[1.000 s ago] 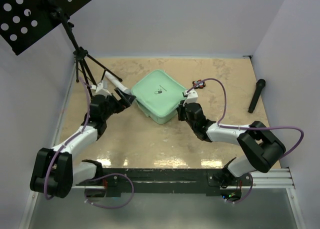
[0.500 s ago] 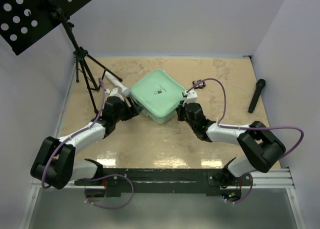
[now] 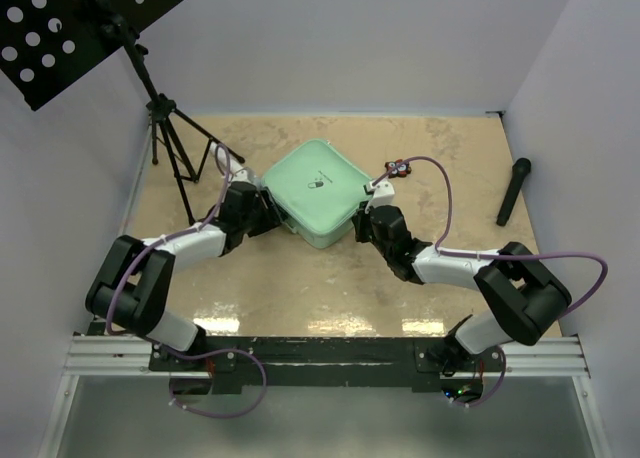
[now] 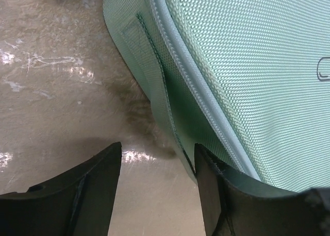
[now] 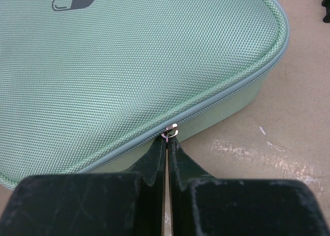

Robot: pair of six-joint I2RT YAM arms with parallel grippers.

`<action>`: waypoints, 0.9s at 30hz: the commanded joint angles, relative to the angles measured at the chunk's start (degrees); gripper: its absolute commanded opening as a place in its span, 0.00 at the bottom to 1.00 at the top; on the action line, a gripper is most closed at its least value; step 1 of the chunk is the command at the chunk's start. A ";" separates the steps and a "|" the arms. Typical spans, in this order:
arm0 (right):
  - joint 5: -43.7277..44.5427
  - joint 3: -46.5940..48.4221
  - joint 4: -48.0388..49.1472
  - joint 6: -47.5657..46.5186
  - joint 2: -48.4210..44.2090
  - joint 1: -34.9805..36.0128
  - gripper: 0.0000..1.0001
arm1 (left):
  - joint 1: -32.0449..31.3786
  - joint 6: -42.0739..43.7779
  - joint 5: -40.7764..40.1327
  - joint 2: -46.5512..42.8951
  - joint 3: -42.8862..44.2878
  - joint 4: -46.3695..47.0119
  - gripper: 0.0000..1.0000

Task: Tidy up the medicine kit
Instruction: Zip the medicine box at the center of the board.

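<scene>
— Two end effectors, top view: medicine kit sits between them, just ahead of each.
— L wrist?
— Left end effector part-open, holds nothing; kit's soft wall beside its inner finger. Prob. light, floppy.
— R wrist?
— Right end effector pinched shut on zip pull, best hold. Contents hidden.

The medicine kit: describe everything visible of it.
The medicine kit is a mint-green, roughly square soft case of woven fabric, with rounded corners and a dark pill logo on its lid. It lies flat, lid up, cornerwise on the beige table. The shut right tool pinches its metal zip pull; the open left tool has one finger against the side wall near the left corner.
</scene>
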 commanded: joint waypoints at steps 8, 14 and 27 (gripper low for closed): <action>-0.58 3.48 3.45 -3.11 -1.32 0.46 0.00 | -0.68 0.21 0.08 2.60 4.15 0.84 0.05; 0.12 3.92 1.51 -4.34 -1.41 1.78 0.00 | -1.64 -1.89 1.66 3.83 3.54 3.03 0.00; -3.48 2.25 -0.25 -5.31 -7.21 7.40 0.00 | -4.37 -9.98 -6.07 1.99 -0.77 6.81 0.00</action>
